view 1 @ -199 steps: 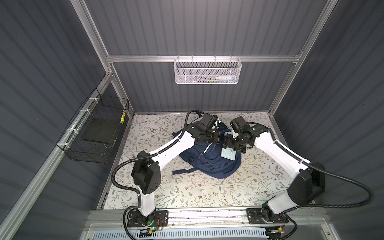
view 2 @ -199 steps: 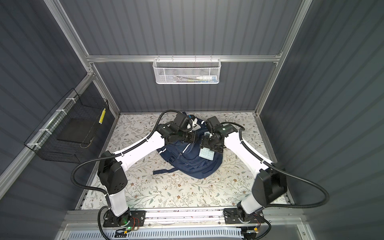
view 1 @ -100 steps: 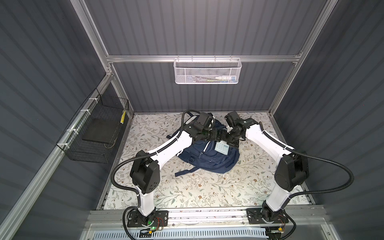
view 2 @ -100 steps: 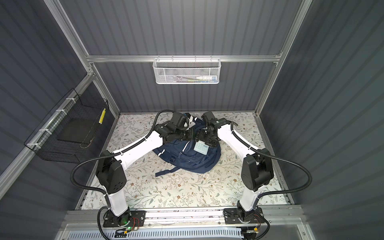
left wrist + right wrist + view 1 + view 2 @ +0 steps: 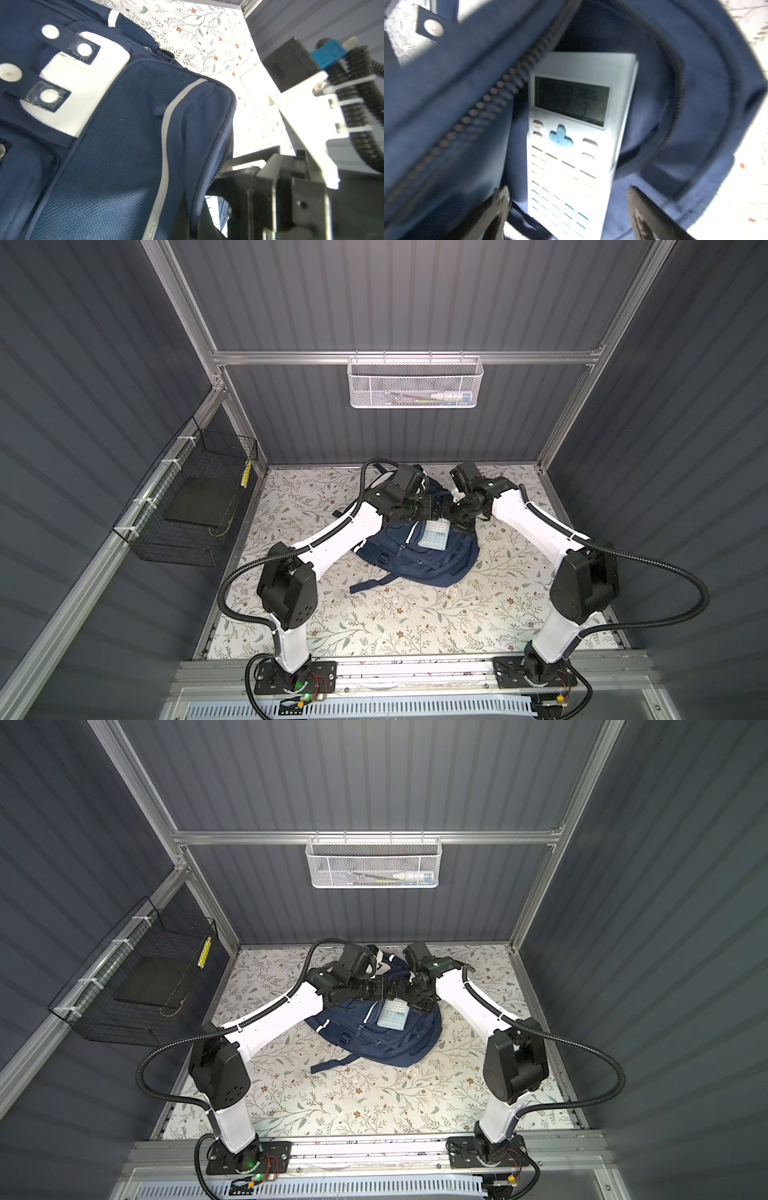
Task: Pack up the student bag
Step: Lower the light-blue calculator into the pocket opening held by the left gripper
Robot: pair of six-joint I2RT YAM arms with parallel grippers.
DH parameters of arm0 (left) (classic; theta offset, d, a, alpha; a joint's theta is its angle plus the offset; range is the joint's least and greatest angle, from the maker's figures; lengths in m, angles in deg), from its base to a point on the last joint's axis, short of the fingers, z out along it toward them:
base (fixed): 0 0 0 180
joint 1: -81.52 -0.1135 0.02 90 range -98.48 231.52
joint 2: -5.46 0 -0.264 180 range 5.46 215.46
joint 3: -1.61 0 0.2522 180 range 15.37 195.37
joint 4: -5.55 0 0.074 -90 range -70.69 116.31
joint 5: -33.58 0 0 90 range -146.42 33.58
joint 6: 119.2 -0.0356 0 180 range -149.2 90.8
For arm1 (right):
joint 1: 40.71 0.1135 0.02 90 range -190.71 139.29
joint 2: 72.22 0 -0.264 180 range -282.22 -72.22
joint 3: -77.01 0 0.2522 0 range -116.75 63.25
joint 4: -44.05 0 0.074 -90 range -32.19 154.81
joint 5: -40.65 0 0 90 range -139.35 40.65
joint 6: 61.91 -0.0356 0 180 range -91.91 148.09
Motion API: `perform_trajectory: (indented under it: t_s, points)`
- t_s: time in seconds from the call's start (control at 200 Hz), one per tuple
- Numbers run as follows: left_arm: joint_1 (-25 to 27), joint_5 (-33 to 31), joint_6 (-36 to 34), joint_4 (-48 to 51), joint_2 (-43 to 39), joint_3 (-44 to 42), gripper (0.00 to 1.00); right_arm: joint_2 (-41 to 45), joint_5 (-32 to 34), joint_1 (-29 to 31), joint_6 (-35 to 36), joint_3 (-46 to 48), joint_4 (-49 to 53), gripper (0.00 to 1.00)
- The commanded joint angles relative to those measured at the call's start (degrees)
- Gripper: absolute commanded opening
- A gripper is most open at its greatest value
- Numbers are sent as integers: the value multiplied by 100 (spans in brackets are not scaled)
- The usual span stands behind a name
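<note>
Having just let go, the right gripper [image 5: 568,192] stands jaws apart around the pale-blue flat plastic calculator [image 5: 571,135], nosed into the zip mouth of the navy blue fabric student bag [image 5: 415,560] lying on the floral table [image 5: 374,614], whose rim the clamped left gripper [image 5: 436,509] holds up: one item looks nearly packed.

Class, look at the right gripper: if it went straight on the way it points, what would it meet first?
Most likely the calculator. It lies between the open jaws of the right gripper, with its screen end inside the unzipped mouth of the bag. The lining comes behind it, though depth is hard to judge.
</note>
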Motion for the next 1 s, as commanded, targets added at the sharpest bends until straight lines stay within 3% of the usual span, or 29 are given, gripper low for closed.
perform_trajectory:
  t_s: [0.0,0.19,0.35,0.465,0.655,0.755,0.855,0.896,0.961,0.996]
  points:
    - [48,504,34,-408,-268,101,0,245,-642,129,-240,378,-1387,85]
    - [44,687,169,-401,-296,175,0,57,-362,520,-594,397,-2210,83]
    - [48,781,336,-646,-249,24,0,88,-288,687,-1408,1106,-4002,81]
    - [43,680,343,-700,-291,-22,0,176,-155,726,-1069,987,-3534,81]
    - [39,646,342,-849,-314,-214,0,1595,258,648,-539,2382,-3157,75]
    - [39,734,360,-905,-226,-199,0,1855,85,534,-395,2774,-3151,66]
    - [39,726,354,-879,-230,-188,0,1597,-120,520,-257,2735,-3218,58]
    - [39,709,344,-843,-252,-192,0,1435,-201,521,-249,2638,-3257,48]
    - [39,685,349,-819,-280,-197,0,1171,-255,527,-279,2498,-3330,21]
    - [39,675,352,-815,-282,-197,0,1052,-201,532,-337,2453,-3346,14]
